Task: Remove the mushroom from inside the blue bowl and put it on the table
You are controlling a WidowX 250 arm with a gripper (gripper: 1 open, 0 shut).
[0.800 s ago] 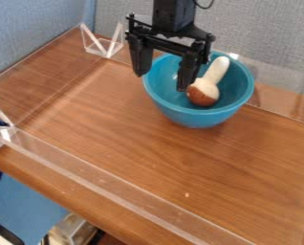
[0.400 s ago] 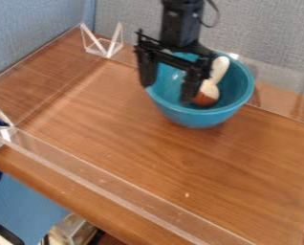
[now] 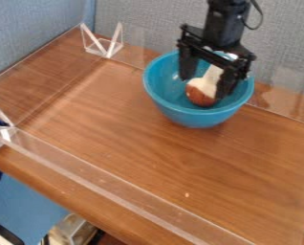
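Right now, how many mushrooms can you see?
1. The mushroom lies inside the blue bowl, between the open jaws above it. None shows on the table.

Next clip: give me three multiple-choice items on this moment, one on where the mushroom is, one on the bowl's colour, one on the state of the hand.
1. Where is the mushroom?
A. inside the blue bowl
B. on the table beside the bowl
C. outside the clear walls

2. What colour is the bowl?
A. red
B. turquoise blue
C. white

3. How does the hand stand?
A. shut, lifted clear of the bowl
B. open, lowered over the mushroom in the bowl
C. open, resting on the bare table

Answers:
1 A: the mushroom lies within the bowl's rim.
2 B: the bowl's wall is plainly turquoise.
3 B: the fingers stand apart on either side of the mushroom.
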